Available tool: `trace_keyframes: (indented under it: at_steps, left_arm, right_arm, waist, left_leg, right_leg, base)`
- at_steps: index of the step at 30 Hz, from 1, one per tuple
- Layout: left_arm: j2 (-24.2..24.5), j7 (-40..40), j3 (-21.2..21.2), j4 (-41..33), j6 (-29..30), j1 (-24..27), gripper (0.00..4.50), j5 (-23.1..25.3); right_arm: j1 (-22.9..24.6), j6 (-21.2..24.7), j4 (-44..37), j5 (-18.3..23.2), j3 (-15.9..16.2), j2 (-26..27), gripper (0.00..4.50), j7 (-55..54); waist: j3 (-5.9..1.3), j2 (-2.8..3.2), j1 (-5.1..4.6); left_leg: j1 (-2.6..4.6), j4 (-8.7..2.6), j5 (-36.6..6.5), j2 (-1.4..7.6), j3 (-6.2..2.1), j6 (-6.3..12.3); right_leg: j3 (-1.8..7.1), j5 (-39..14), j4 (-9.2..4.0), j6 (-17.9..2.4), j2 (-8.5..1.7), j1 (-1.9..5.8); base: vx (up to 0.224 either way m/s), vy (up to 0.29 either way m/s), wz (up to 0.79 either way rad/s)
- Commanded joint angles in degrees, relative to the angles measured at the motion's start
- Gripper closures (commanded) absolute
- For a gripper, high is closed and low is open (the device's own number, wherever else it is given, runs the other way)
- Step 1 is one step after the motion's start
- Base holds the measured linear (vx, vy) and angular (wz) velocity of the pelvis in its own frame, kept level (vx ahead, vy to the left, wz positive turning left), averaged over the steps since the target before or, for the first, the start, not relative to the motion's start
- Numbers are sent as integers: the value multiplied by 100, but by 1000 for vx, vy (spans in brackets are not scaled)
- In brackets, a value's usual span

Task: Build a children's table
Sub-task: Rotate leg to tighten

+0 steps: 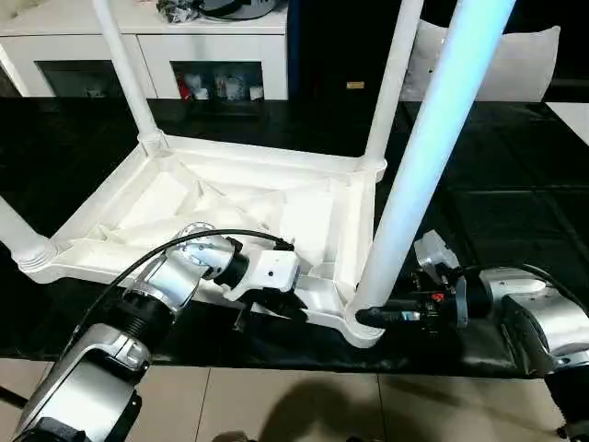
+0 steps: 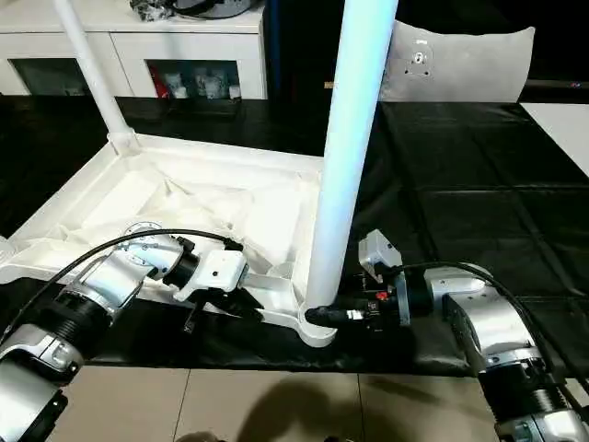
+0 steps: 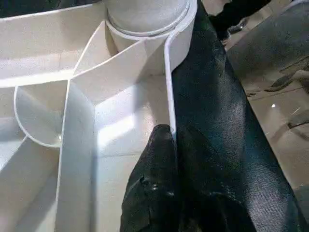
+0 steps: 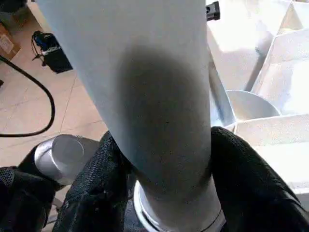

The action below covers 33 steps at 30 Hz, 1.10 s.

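The white plastic table top (image 1: 230, 198) lies upside down on the black-covered counter (image 1: 515, 193), its ribbed underside facing up, near the counter's front edge. Four white legs stand up from its corner sockets: one at the far left corner (image 1: 129, 74), one at the far right corner (image 1: 391, 83), one at the near left corner (image 1: 14, 235), and one at the near right corner (image 1: 433, 138), which rises tall and close to the head camera.

The right pincer (image 2: 336, 315) reaches in level from the right and holds the base of the near right leg, just above its socket (image 1: 366, 327). In the right wrist view the two black fingers (image 4: 241, 179) press against either side of that leg (image 4: 154, 106).

The left pincer (image 1: 267, 313) sits at the near rim of the table top, left of the same socket. Its black fingers (image 3: 159, 183) are pinched narrow on the thin upright rim (image 3: 169, 96), one inside and one outside it.

Beyond the counter stands a white cabinet (image 1: 147, 46) with open shelves, and a tiled floor (image 1: 304, 405) shows below the counter's front edge.
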Motion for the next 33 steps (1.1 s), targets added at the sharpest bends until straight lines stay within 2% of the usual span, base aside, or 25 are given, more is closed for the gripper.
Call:
trace_keyframes:
  at_steps: [1,3,5,6,7,8,9,10,11,12,13,14,16,17,18,19,21,22,23,25,26,29,33]
  left_arm:
    - [-158,128,-44,-24,225,-36,450,2]
    - [-291,457,32,176,520,-144,450,77]
    - [-337,590,53,258,636,-190,450,119]
    - [-414,817,65,399,840,-278,450,207]
    - [-414,817,65,399,840,-278,450,207]
    - [-599,1337,103,672,1154,-462,450,362]
    - [-626,1406,107,708,1193,-488,450,381]
    - [-718,1618,120,826,1312,-574,450,434]
    - [-871,1969,173,985,1490,-695,450,490]
    - [-899,2031,184,1015,1521,-717,450,498]
    - [-993,2245,227,1110,1593,-793,450,514]
    - [-1092,2466,285,1195,1661,-865,450,520]
    - [-1207,2658,361,1260,1736,-935,450,525]
    - [-1311,2776,422,1289,1803,-991,450,507]
    - [-1380,2827,449,1297,1848,-1026,450,494]
    - [-1393,2833,452,1296,1857,-1032,450,491]
    - [-1419,2845,451,1316,1862,-1049,450,501]
    - [-1421,2847,451,1319,1862,-1051,450,502]
    - [-1386,2809,420,1357,1791,-1049,450,540]
    - [-1360,2808,403,1403,1748,-1056,450,559]
    - [-1321,2756,382,1396,1687,-1036,450,567]
    - [-1196,2564,322,1326,1476,-946,450,589]
    - [-1052,2381,263,1275,1282,-844,450,625]
  right_arm:
    - [-21,135,-28,94,-80,221,242,-404]
    - [-117,150,153,-77,-190,454,242,-1025]
    - [-162,166,230,-154,-228,544,243,-1276]
    - [-244,220,354,-291,-285,701,244,-1719]
    - [-244,220,354,-291,-285,701,244,-1719]
    - [-414,460,551,-508,-434,1054,245,-2650]
    - [-440,489,580,-537,-456,1107,247,-2784]
    - [-532,556,685,-632,-533,1294,248,-3238]
    - [-660,503,830,-756,-650,1560,248,-3864]
    - [-685,489,858,-774,-674,1608,248,-3976]
    - [-775,513,942,-852,-751,1765,248,-4385]
    - [-846,498,1010,-932,-812,1896,248,-4733]
    - [-901,508,1062,-939,-901,2043,248,-5011]
    - [-917,532,1080,-792,-1032,2187,248,-5100]
    - [-899,433,1065,-811,-1021,2219,195,-5084]
    - [-891,406,1059,-823,-1005,2217,182,-5065]
    - [-850,336,1016,-921,-909,2174,179,-4964]
    - [-848,334,1013,-928,-903,2172,169,-4961]
    - [-762,293,902,-946,-858,2086,153,-4779]
    - [-713,250,848,-955,-822,2021,137,-4706]
    - [-687,201,833,-952,-815,1957,134,-4655]
    - [-591,96,759,-933,-795,1722,108,-4377]
    - [-496,3,651,-849,-828,1467,69,-3984]
  waist:
    - [-398,-97,-38]
    - [-366,-109,-85]
    - [-362,-119,-130]
    - [-351,-106,-170]
    - [-350,-112,-208]
    - [-356,-93,-232]
    - [-339,-96,-306]
    - [-338,-84,-340]
    - [-343,-55,-414]
    - [-340,-64,-503]
    - [-356,-54,-538]
    - [-370,-9,-584]
    - [-370,-33,-621]
    - [-397,-43,-623]
    - [-397,-44,-623]
    - [-401,-67,-614]
    - [-415,-63,-568]
    - [-421,-62,-554]
    - [-432,-55,-524]
    - [-439,-64,-502]
    - [-448,-43,-463]
    - [-454,-54,-396]
    - [-433,-66,-374]
  left_leg:
    - [-4,-385,-546,283,-64,461]
    - [11,-382,-723,229,-50,371]
    - [19,-371,-797,183,-55,290]
    - [35,-371,-855,182,-53,291]
    - [21,-373,-926,191,-82,259]
    - [10,-372,-959,196,-90,248]
    - [26,-362,-1032,182,-93,199]
    - [31,-357,-1102,174,-108,166]
    - [30,-342,-1177,167,-116,132]
    - [17,-337,-1251,161,-128,122]
    - [16,-349,-1259,178,-143,153]
    - [-4,-357,-1266,189,-153,189]
    - [12,-363,-1237,196,-149,218]
    - [-24,-375,-1093,207,-158,297]
    - [-24,-376,-1049,216,-149,329]
    - [-12,-372,-1001,221,-143,356]
    - [-46,-369,-742,232,-134,502]
    - [-33,-362,-686,235,-125,522]
    - [-50,-358,-509,242,-125,571]
    - [-50,-353,-437,243,-117,625]
    - [-47,-352,-333,250,-116,666]
    - [-40,-348,-264,257,-100,700]
    - [-25,-363,-451,263,-92,681]
  right_leg:
    - [367,-2255,-417,-388,-431,359]
    - [335,-2616,-487,-272,-410,339]
    - [285,-2964,-553,-99,-406,355]
    - [276,-3095,-587,-36,-395,327]
    - [247,-3134,-594,15,-395,357]
    - [246,-3105,-585,10,-401,358]
    - [220,-3144,-622,24,-380,328]
    - [197,-3201,-632,42,-387,346]
    - [175,-3249,-641,66,-393,339]
    - [138,-3282,-685,102,-394,356]
    - [145,-3170,-678,95,-413,375]
    - [154,-2967,-653,5,-421,394]
    - [173,-2821,-657,-82,-416,378]
    - [222,-2517,-585,-248,-442,415]
    - [237,-2431,-575,-299,-438,409]
    - [249,-2353,-562,-353,-444,401]
    - [296,-2063,-487,-515,-453,428]
    - [306,-2017,-482,-544,-457,415]
    - [327,-1770,-432,-646,-461,436]
    - [341,-1614,-402,-698,-462,437]
    - [351,-1466,-376,-743,-462,442]
    - [367,-1322,-345,-806,-457,436]
    - [364,-1547,-380,-770,-456,434]
  base:
    - [0,0,0]
    - [0,0,0]
    - [0,0,0]
    - [0,0,0]
    - [0,0,0]
    - [0,0,0]
    - [0,0,0]
    - [0,0,0]
    - [0,0,0]
    - [0,0,0]
    - [0,0,0]
    - [0,0,0]
    - [0,0,0]
    - [0,0,0]
    - [0,0,0]
    - [0,0,0]
    - [0,0,0]
    - [0,0,0]
    - [0,0,0]
    - [0,0,0]
    - [0,0,0]
    - [0,0,0]
    - [0,0,0]
